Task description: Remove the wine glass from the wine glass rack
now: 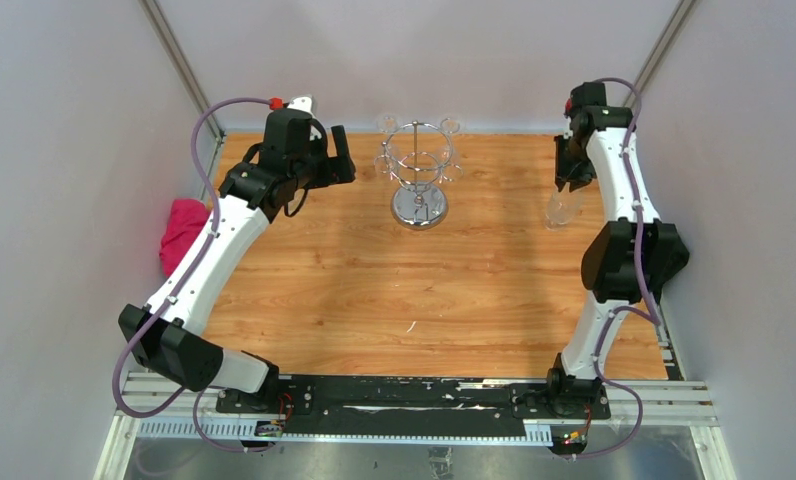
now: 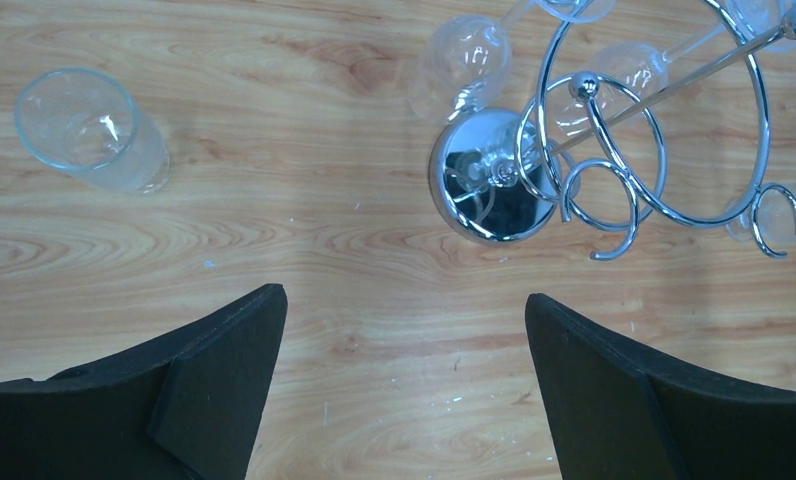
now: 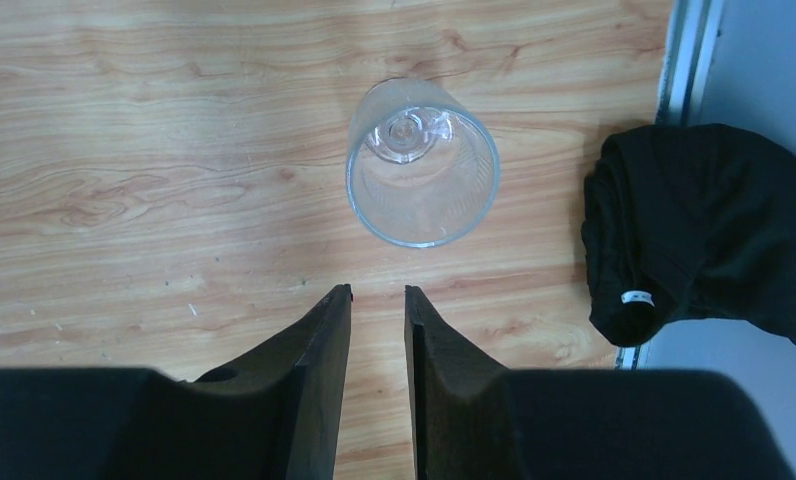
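At upper left of the overhead view, the left gripper (image 2: 402,310) hangs near the wine glass rack (image 1: 419,205), jaws spread wide and empty. The rack stands at top centre, with other glasses (image 2: 459,65) hanging from its hooks. Further right, one wine glass (image 3: 422,165) stands upright on the table (image 1: 324,280), well apart from the rack (so the removal looks done). Beside it, the right gripper (image 3: 377,292) shows a narrow gap and pinches nothing; probably only its retreat remains.

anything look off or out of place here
Nothing looks spilled or broken. One glass stands upright on the table, apart from the rack. The only strays are another glass standing left of the rack, a pink cloth bunched at the table's left edge and a black cloth lying past its right edge.
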